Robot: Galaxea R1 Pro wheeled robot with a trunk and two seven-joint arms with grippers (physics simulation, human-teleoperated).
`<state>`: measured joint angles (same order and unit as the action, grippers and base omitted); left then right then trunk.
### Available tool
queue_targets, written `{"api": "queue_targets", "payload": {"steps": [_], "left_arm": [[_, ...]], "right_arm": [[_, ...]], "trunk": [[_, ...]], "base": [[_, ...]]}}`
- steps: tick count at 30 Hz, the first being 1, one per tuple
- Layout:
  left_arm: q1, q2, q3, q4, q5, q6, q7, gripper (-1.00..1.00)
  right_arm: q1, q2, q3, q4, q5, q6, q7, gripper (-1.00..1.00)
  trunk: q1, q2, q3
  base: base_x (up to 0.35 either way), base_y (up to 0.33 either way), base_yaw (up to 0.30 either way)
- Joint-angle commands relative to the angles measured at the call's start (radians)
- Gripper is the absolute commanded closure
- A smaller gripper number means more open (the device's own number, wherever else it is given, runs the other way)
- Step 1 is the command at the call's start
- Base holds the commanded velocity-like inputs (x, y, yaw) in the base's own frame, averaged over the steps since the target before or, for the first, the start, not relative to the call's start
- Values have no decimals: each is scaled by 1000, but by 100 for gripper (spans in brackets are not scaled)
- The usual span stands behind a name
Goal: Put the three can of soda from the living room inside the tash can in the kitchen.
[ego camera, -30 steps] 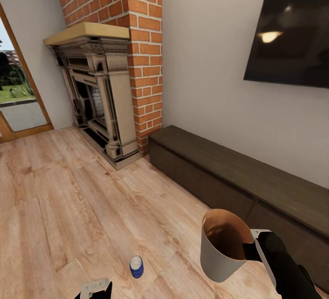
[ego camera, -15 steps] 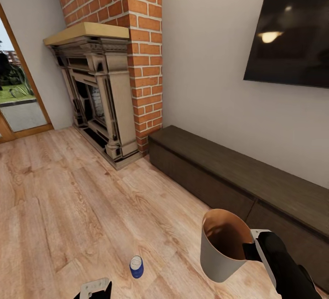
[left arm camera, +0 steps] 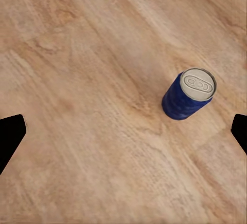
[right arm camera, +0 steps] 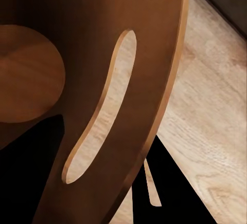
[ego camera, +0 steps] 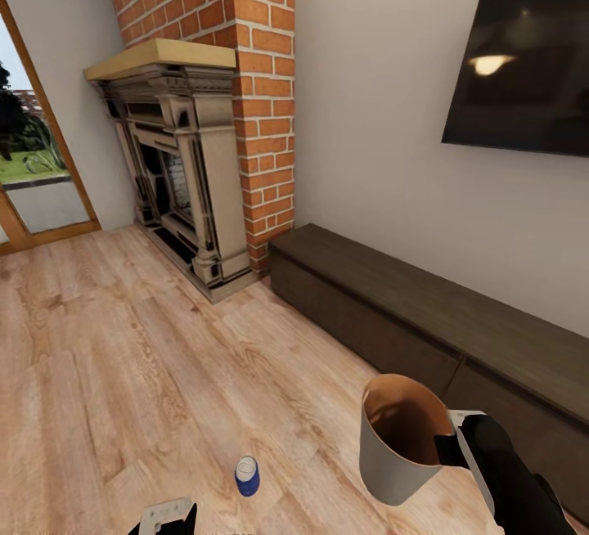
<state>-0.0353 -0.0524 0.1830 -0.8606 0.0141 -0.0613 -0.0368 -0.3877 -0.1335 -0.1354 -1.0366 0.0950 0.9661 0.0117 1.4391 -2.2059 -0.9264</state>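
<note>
A blue can of soda (ego camera: 247, 476) stands upright on the wood floor of the living room, just ahead and to the right of my left gripper (ego camera: 168, 517). In the left wrist view the can (left arm camera: 189, 94) sits beyond the open left gripper (left arm camera: 123, 134), nearer one black fingertip (left arm camera: 240, 130); nothing is between the fingers. My right gripper (ego camera: 451, 442) is shut on the rim of the tash can (ego camera: 391, 457), pale grey outside and brown inside, held above the floor and tilted. The right wrist view looks into the tash can (right arm camera: 149, 54), which appears empty.
A brick fireplace (ego camera: 192, 183) stands at the back. A low dark bench (ego camera: 425, 314) runs along the wall on the right under a wall TV (ego camera: 523, 60). A glass garden door (ego camera: 33, 167) is at far left. Wood floor (ego camera: 123, 371) spreads ahead.
The whole head view has shifted slightly, so the camera moved. The left gripper sits a touch further left in the picture. The can and the held tash can keep their places.
</note>
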Motion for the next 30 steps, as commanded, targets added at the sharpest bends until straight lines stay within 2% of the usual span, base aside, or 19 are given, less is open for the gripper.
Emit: {"api": "queue_targets", "payload": {"steps": [1,10,18,21,22,26,30], "left_arm": [[0,0,0,0,0,0,0,-100],[0,0,0,0,0,1,0,-100],[0,0,0,0,1,4,1,-100],[0,0,1,1,1,4,1,-100],[0,0,1,1,1,4,1,-100],[0,0,1,1,1,4,2,-100],[0,-1,1,2,2,6,4,-100]], "right_arm": [[0,0,0,0,-12,-1,8,100],[0,0,0,0,-12,-1,8,100],[0,0,1,0,-12,-1,8,100],[0,0,21,0,-12,-1,8,100],[0,0,45,1,-12,-2,8,100],[0,0,97,1,-12,-2,8,100],[0,0,116,1,-12,-3,8,100]], "trunk": [[0,0,0],[0,0,-1],[0,0,-1],[0,0,-1],[0,0,-1],[0,0,-1],[0,0,-1]], "base": [[0,0,144],[8,-7,64],[119,-106,4],[60,-52,1],[30,-26,0],[17,-15,0],[5,-5,0]]}}
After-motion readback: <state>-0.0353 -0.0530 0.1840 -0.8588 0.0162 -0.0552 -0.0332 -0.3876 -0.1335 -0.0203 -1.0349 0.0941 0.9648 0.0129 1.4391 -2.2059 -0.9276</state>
